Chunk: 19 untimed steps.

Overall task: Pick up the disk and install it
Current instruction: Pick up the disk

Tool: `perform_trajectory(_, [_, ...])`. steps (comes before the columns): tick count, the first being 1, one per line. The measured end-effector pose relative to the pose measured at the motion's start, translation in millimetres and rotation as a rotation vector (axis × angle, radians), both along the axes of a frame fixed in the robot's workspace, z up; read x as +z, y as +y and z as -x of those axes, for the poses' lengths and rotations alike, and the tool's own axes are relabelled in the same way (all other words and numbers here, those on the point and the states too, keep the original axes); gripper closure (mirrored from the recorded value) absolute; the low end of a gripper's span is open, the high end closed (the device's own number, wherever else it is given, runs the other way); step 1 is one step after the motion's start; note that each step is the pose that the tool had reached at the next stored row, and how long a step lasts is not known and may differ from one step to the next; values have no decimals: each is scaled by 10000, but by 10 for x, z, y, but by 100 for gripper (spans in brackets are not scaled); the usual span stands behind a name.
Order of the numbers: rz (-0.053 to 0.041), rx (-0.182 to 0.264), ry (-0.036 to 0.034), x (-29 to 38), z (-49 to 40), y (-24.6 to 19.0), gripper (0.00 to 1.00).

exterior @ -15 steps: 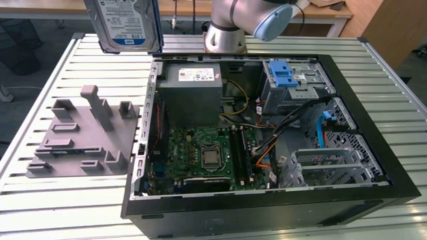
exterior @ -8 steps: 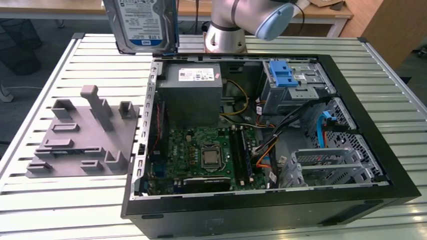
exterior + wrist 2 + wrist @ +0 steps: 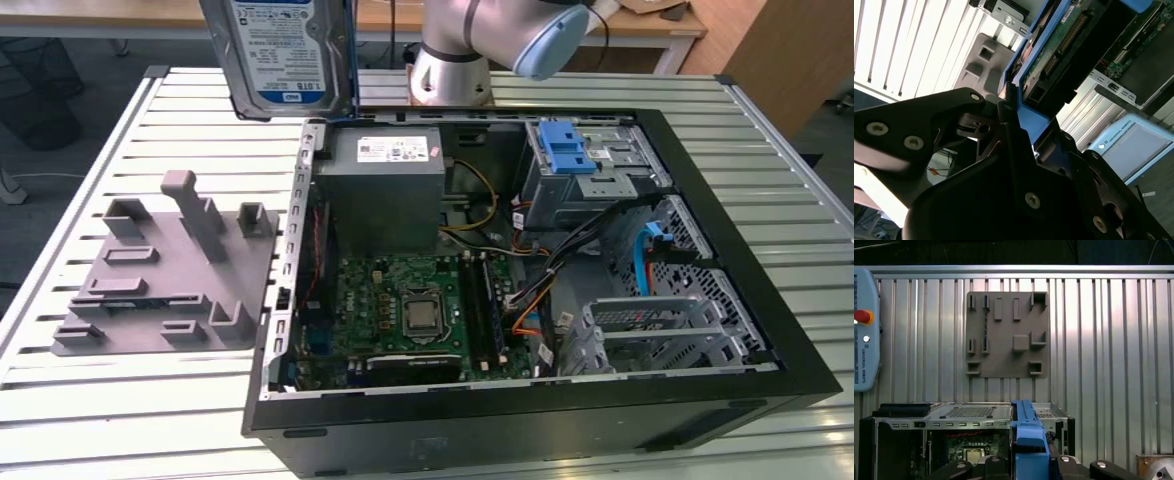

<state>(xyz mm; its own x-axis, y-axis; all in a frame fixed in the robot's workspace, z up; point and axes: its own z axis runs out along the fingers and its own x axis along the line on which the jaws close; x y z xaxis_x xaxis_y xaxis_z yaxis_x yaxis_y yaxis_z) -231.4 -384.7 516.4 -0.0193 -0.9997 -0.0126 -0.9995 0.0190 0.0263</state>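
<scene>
1 slatted metal table carries everything in the exterior view. An open black computer case covers its middle and the exterior view's right. A grey holder plate lies near the table's edge at the exterior view's left. Dark floor surrounds the table, and a wooden desk stands beyond the far edge, where the arm rises. The disk hangs clear above that far edge, beside the case's far corner. It is upright, long axis vertical, with the label side facing the camera and its blue bracket along the side at the exterior view's right.

In the second wrist view, the gripper is clamped on the disk's blue bracket. The green circuit side shows, and the long axis runs away from the fingers over the table and plate.

In the first wrist view, the gripper pinches the disk, seen edge-on above the case. The plate lies on the table, with a control pad beside the slats.
</scene>
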Motion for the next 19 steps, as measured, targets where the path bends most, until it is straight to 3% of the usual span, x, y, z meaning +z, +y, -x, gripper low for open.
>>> perform_trajectory(4, [6, -2, 2, 0, -14, -2, 64])
perform_trajectory(12, [6, -2, 1, -5, -132, -2, 64])
perform_trajectory(19, [6, -2, 2, -5, -136, -2, 64])
